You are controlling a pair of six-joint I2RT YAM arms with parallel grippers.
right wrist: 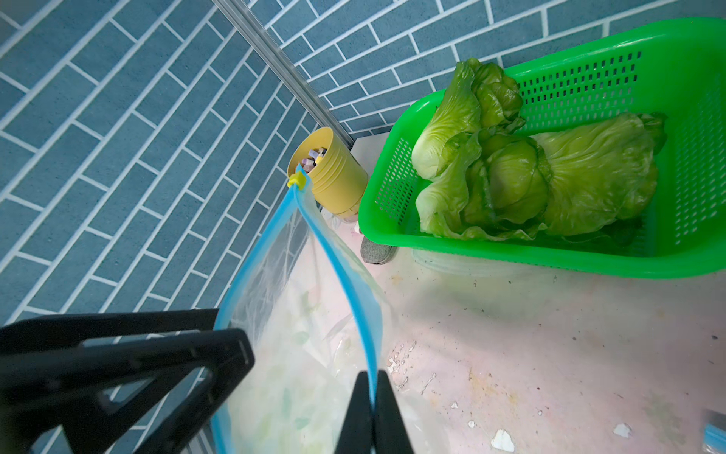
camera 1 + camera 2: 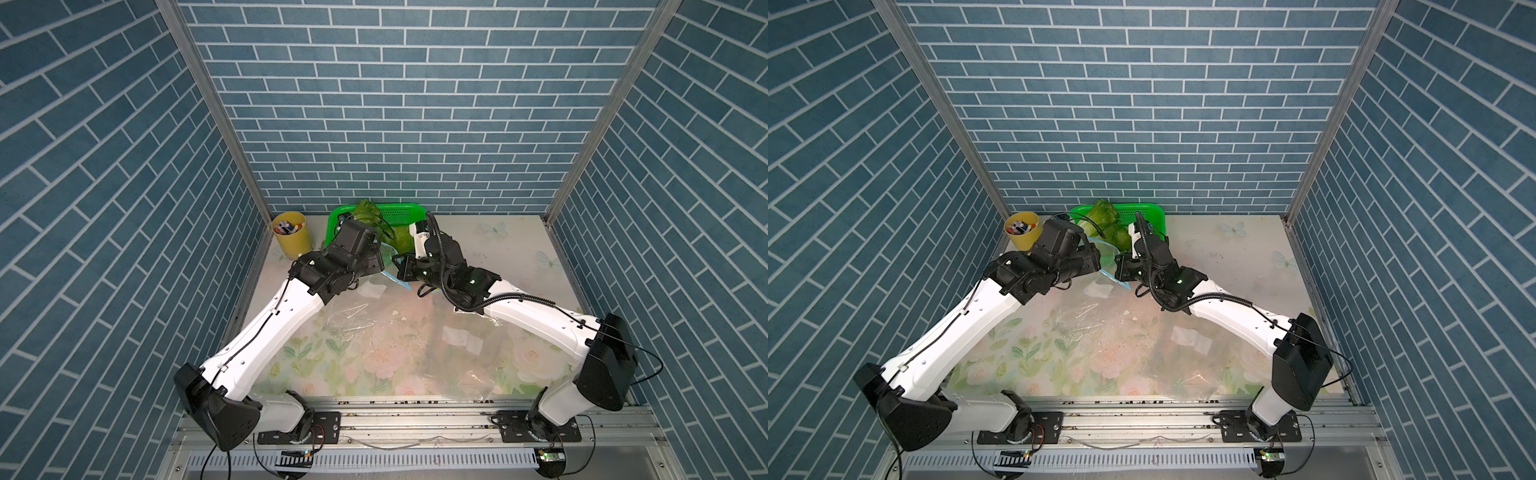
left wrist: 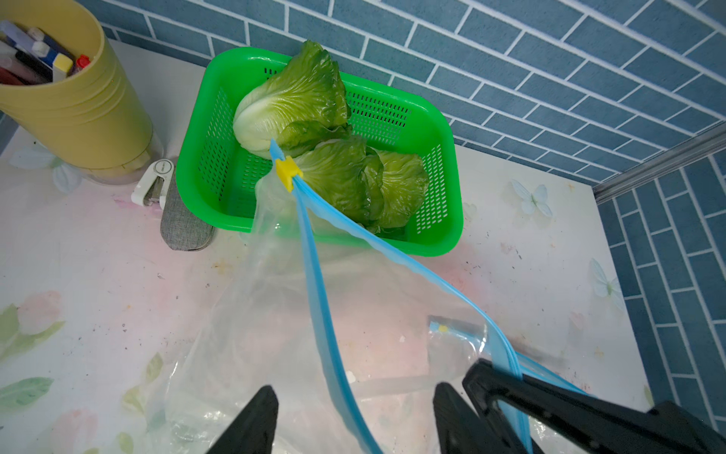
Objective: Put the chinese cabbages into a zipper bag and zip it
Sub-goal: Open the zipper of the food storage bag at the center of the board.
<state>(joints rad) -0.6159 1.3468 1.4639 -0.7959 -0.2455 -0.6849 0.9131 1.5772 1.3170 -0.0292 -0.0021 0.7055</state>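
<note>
Three chinese cabbages [image 3: 286, 106] [image 3: 341, 177] [image 3: 404, 184] lie in a green basket [image 3: 444, 236] at the back of the table, also in the right wrist view [image 1: 451, 118] [image 1: 506, 184] [image 1: 601, 173]. A clear zipper bag [image 3: 275, 314] with a blue zip rim and a yellow slider [image 3: 288, 169] is held up with its mouth apart in front of the basket. My right gripper [image 1: 371, 377] is shut on one blue rim strip. My left gripper [image 3: 355, 389] is open, and the other rim strip runs between its fingers [image 3: 251, 420].
A yellow cup of pens [image 2: 291, 239] stands at the back left, with a white stapler [image 3: 153, 182] and a grey pouch [image 3: 184, 224] beside it. More clear plastic bags [image 2: 353, 324] lie mid-table. Brick walls close in three sides.
</note>
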